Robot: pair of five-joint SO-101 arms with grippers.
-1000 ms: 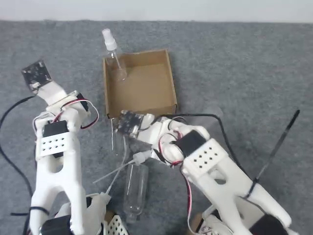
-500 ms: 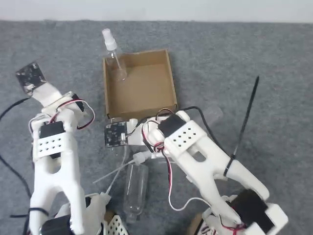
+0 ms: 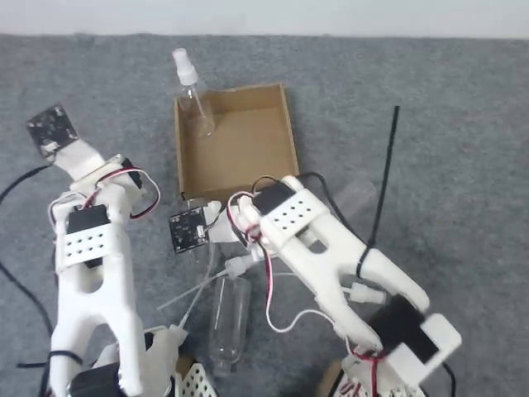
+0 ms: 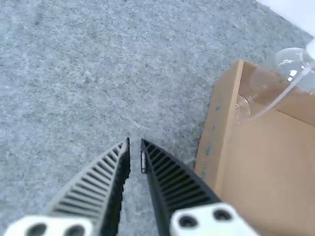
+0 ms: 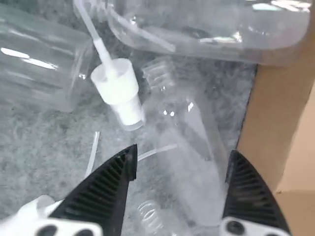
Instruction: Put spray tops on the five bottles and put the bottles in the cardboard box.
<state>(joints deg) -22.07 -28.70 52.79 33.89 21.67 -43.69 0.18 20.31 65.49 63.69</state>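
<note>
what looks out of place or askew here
The one capped bottle leans tilted in a far corner of the cardboard box, its top poking over the rim. Beside the box, uncapped bottles lie tipped on the carpet with a loose spray top among them.

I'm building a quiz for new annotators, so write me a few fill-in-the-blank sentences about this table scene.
The right gripper hangs ___ over a capless bottle lying on the carpet. The left gripper is ___ and holds nothing. The cardboard box holds ___ bottle, with its spray top on.
Missing words: open; shut; one.
</note>
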